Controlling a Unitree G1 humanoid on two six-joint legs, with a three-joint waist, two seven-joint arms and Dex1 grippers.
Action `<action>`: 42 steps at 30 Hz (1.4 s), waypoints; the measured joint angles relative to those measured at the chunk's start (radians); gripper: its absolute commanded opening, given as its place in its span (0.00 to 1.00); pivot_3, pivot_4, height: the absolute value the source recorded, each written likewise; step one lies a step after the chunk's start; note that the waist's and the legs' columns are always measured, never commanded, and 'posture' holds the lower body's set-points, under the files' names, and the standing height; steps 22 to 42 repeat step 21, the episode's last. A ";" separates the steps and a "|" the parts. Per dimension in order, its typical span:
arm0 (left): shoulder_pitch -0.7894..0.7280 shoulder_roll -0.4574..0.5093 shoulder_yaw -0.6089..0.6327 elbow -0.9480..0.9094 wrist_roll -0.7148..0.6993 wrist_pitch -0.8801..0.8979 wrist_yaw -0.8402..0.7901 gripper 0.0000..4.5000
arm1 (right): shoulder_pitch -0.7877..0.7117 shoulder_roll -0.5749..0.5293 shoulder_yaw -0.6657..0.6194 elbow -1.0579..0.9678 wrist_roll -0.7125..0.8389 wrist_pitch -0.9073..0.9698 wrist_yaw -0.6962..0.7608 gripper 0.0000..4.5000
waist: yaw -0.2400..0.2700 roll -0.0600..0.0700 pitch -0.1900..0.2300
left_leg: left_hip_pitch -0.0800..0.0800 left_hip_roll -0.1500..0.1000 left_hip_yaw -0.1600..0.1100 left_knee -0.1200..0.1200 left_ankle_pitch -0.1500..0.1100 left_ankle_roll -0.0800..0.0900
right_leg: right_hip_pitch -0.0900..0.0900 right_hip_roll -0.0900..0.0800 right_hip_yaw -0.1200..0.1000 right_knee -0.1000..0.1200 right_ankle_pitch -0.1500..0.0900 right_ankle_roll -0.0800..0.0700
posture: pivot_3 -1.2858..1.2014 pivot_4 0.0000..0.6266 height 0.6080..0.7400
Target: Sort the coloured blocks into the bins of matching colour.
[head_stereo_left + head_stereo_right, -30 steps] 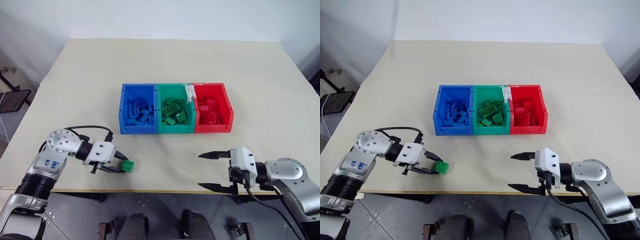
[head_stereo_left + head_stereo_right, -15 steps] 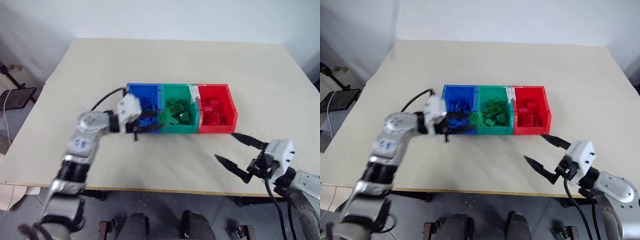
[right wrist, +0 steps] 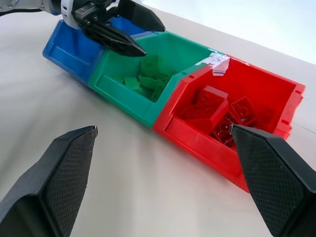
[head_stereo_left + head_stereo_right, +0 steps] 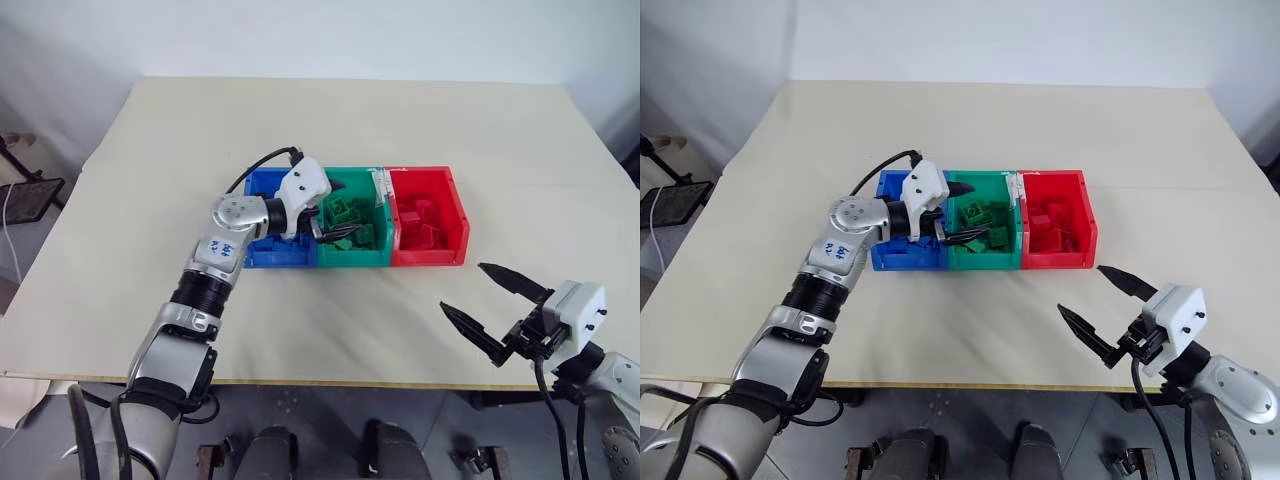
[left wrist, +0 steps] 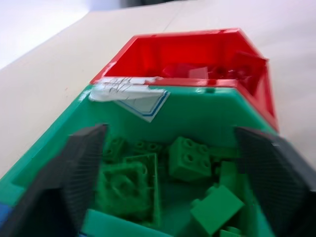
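Fingers wide on left gripper point(image 4: 337, 213) over green bin point(image 4: 351, 259), nothing held | right gripper point(image 4: 493, 310) wide too | I'd lift straight out, clear of bin walls

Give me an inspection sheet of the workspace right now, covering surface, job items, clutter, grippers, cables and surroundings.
Surface: beige table; no loose blocks seen on it.
Job's things: blue bin, green bin, red bin joined in a row; green blocks in green, red blocks in red, blue blocks in blue.
Clutter: torn white label on the green bin's rim.
Grippers: left gripper open over the green bin, holding nothing; right gripper open, above the table's near edge.
Cables: black cable at the left wrist.
Surroundings: white wall; dark stand on the left.
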 measured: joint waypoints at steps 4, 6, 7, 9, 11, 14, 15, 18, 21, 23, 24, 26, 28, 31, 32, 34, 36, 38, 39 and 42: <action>0.105 0.106 0.059 -0.052 -0.054 -0.051 -0.097 0.99 | -0.056 -0.060 0.015 0.063 0.000 -0.002 0.079 1.00 | -0.010 0.000 0.000 | 0.001 0.001 0.000 -0.001 0.000 0.000 | 0.000 0.000 0.000 0.000 0.000 0.000 | 0.52 0.24 1.00; 0.179 0.189 0.098 -0.096 -0.072 -0.073 -0.138 0.99 | -0.095 -0.084 0.023 0.115 0.000 -0.011 0.125 1.00 | -0.015 0.000 0.000 | 0.001 0.001 0.000 -0.002 0.000 0.000 | 0.000 0.000 0.000 0.000 0.000 0.000 | 0.52 0.24 1.00; 0.222 0.235 0.126 -0.121 -0.089 -0.077 -0.157 0.99 | -0.117 -0.090 0.031 0.144 0.000 -0.019 0.148 1.00 | -0.017 0.000 0.000 | 0.001 0.001 0.000 -0.002 0.000 0.000 | 0.000 0.000 0.000 0.000 0.000 0.000 | 0.52 0.24 1.00; 0.303 0.316 0.180 -0.167 -0.120 -0.076 -0.198 0.99 | -0.146 -0.094 0.038 0.182 0.001 -0.024 0.182 1.00 | -0.021 0.000 0.000 | 0.001 0.001 -0.001 -0.002 0.000 0.000 | 0.000 0.000 0.000 0.000 0.000 0.000 | 0.52 0.24 1.00; 0.395 0.375 0.234 -0.223 -0.148 -0.077 -0.218 0.99 | -0.169 -0.112 0.051 0.221 -0.003 -0.037 0.225 1.00 | -0.015 0.000 0.000 | 0.001 0.001 -0.001 -0.002 0.000 0.000 | 0.000 0.000 0.000 0.000 0.000 0.000 | 0.52 0.24 1.00; 0.563 0.435 0.315 -0.330 -0.164 -0.046 -0.191 0.99 | -0.197 -0.133 0.085 0.276 -0.024 -0.071 0.288 1.00 | -0.012 0.000 0.000 | 0.001 0.001 -0.002 -0.001 0.000 0.000 | 0.001 0.000 0.000 0.000 0.000 0.000 | 0.52 0.24 1.00; 0.611 0.445 0.333 -0.362 -0.165 -0.031 -0.181 0.99 | -0.204 -0.133 0.098 0.294 -0.032 -0.081 0.303 1.00 | -0.007 0.000 0.000 | 0.001 0.001 -0.002 -0.001 0.000 0.000 | 0.001 0.000 0.000 0.000 0.000 0.000 | 0.52 0.24 1.00; 0.707 0.453 0.365 -0.439 -0.164 -0.007 -0.143 0.99 | -0.238 -0.133 0.136 0.327 -0.059 -0.112 0.331 1.00 | 0.002 0.000 0.000 | 0.001 0.001 -0.001 0.000 0.000 0.000 | 0.001 0.000 0.000 0.000 0.000 0.000 | 0.52 0.24 1.00; 0.744 0.453 0.375 -0.476 -0.163 0.008 -0.104 0.99 | -0.260 -0.131 0.162 0.350 -0.079 -0.132 0.343 1.00 | 0.003 0.000 0.000 | 0.001 0.001 -0.002 0.000 0.000 0.000 | 0.001 0.000 0.000 0.000 0.000 0.000 | 0.52 0.24 1.00; 0.744 0.453 0.375 -0.476 -0.163 0.008 -0.104 0.99 | -0.260 -0.131 0.162 0.350 -0.079 -0.132 0.343 1.00 | 0.003 0.000 0.000 | 0.001 0.001 -0.002 0.000 0.000 0.000 | 0.001 0.000 0.000 0.000 0.000 0.000 | 0.52 0.24 1.00; 0.744 0.453 0.375 -0.476 -0.163 0.008 -0.104 0.99 | -0.260 -0.131 0.162 0.350 -0.079 -0.132 0.343 1.00 | 0.003 0.000 0.000 | 0.001 0.001 -0.002 0.000 0.000 0.000 | 0.001 0.000 0.000 0.000 0.000 0.000 | 0.52 0.24 1.00; 0.744 0.453 0.375 -0.476 -0.163 0.008 -0.104 0.99 | -0.260 -0.131 0.162 0.350 -0.079 -0.132 0.343 1.00 | 0.003 0.000 0.000 | 0.001 0.001 -0.002 0.000 0.000 0.000 | 0.001 0.000 0.000 0.000 0.000 0.000 | 0.52 0.24 1.00; 0.744 0.453 0.375 -0.476 -0.163 0.008 -0.104 0.99 | -0.260 -0.131 0.162 0.350 -0.079 -0.132 0.343 1.00 | 0.003 0.000 0.000 | 0.001 0.001 -0.002 0.000 0.000 0.000 | 0.001 0.000 0.000 0.000 0.000 0.000 | 0.52 0.24 1.00; 0.744 0.453 0.375 -0.476 -0.163 0.008 -0.104 0.99 | -0.260 -0.131 0.162 0.350 -0.079 -0.132 0.343 1.00 | 0.003 0.000 0.000 | 0.001 0.001 -0.002 0.000 0.000 0.000 | 0.001 0.000 0.000 0.000 0.000 0.000 | 0.52 0.24 1.00; 0.744 0.453 0.375 -0.476 -0.163 0.008 -0.104 0.99 | -0.260 -0.131 0.162 0.350 -0.079 -0.132 0.343 1.00 | 0.003 0.000 0.000 | 0.001 0.001 -0.002 0.000 0.000 0.000 | 0.001 0.000 0.000 0.000 0.000 0.000 | 0.52 0.24 1.00; 0.744 0.453 0.375 -0.476 -0.163 0.008 -0.104 0.99 | -0.260 -0.131 0.162 0.350 -0.079 -0.132 0.343 1.00 | 0.003 0.000 0.000 | 0.001 0.001 -0.002 0.000 0.000 0.000 | 0.001 0.000 0.000 0.000 0.000 0.000 | 0.52 0.24 1.00; 0.744 0.453 0.375 -0.476 -0.163 0.008 -0.104 0.99 | -0.260 -0.131 0.162 0.350 -0.079 -0.132 0.343 1.00 | 0.003 0.000 0.000 | 0.001 0.001 -0.002 0.000 0.000 0.000 | 0.001 0.000 0.000 0.000 0.000 0.000 | 0.52 0.24 1.00; 0.744 0.453 0.375 -0.476 -0.163 0.008 -0.104 0.99 | -0.260 -0.131 0.162 0.350 -0.079 -0.132 0.343 1.00 | 0.003 0.000 0.000 | 0.001 0.001 -0.002 0.000 0.000 0.000 | 0.001 0.000 0.000 0.000 0.000 0.000 | 0.52 0.24 1.00; 0.744 0.453 0.375 -0.476 -0.163 0.008 -0.104 0.99 | -0.260 -0.131 0.162 0.350 -0.079 -0.132 0.343 1.00 | 0.003 0.000 0.000 | 0.001 0.001 -0.002 0.000 0.000 0.000 | 0.001 0.000 0.000 0.000 0.000 0.000 | 0.52 0.24 1.00; 0.744 0.453 0.375 -0.476 -0.163 0.008 -0.104 0.99 | -0.260 -0.131 0.162 0.350 -0.079 -0.132 0.343 1.00 | 0.003 0.000 0.000 | 0.001 0.001 -0.002 0.000 0.000 0.000 | 0.001 0.000 0.000 0.000 0.000 0.000 | 0.52 0.24 1.00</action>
